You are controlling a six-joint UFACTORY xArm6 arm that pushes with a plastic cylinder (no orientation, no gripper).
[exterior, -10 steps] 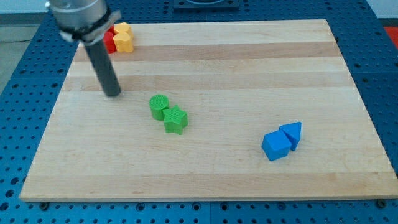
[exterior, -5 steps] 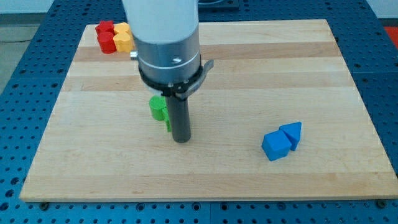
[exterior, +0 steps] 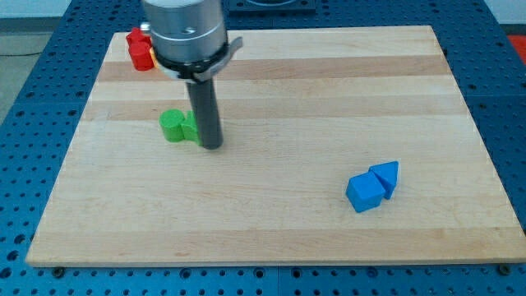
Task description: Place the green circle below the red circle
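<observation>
camera view: my tip rests on the board, left of centre, at the end of a dark rod hanging from the arm's grey body at the view's top. there are no fingers here, only the rod, so nothing opens, closes or holds.

the green circle lies just to the view's left of the rod. between it and the rod shows a sliver of a second green block, touching the circle and partly hidden by the rod; its shape cannot be made out. the tip stands right against that block's right side.

the red block sits near the board's top left corner, partly covered by the arm, shape unclear. the green circle is below it and a little to the view's right, well apart.

a blue cube and a blue wedge-like block touch each other at the lower right, far from the tip.
</observation>
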